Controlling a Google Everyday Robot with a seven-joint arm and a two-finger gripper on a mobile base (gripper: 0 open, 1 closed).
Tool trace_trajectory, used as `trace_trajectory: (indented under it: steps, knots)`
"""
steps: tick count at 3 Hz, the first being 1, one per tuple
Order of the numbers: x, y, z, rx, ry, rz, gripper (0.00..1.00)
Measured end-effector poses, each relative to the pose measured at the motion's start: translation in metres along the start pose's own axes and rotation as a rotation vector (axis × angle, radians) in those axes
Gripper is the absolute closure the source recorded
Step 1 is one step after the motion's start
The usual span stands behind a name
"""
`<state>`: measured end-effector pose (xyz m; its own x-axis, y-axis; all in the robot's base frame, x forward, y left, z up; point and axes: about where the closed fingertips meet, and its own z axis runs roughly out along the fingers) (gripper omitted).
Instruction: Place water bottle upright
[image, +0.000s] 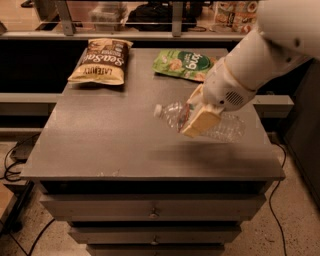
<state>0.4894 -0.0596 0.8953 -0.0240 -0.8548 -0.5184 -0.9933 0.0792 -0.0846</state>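
The water bottle (224, 128) is clear and ribbed, with its white cap (158, 111) pointing left. It lies roughly level, held a little above the right part of the grey table (100, 145), with a soft shadow under it. My gripper (196, 118) comes in from the upper right on the white arm. Its tan fingers (201, 120) are shut across the bottle's middle, beside the label band.
A brown snack bag (100, 62) lies at the table's back left and a green snack bag (184, 64) at the back middle, just behind my gripper. The table has drawers (150, 210) below its front edge. Shelving stands behind.
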Motion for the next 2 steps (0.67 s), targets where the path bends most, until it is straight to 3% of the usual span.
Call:
trace_trajectory:
  steps: [2]
  knots:
    - [-0.039,-0.038,-0.086,0.127,-0.350,-0.111,1.00]
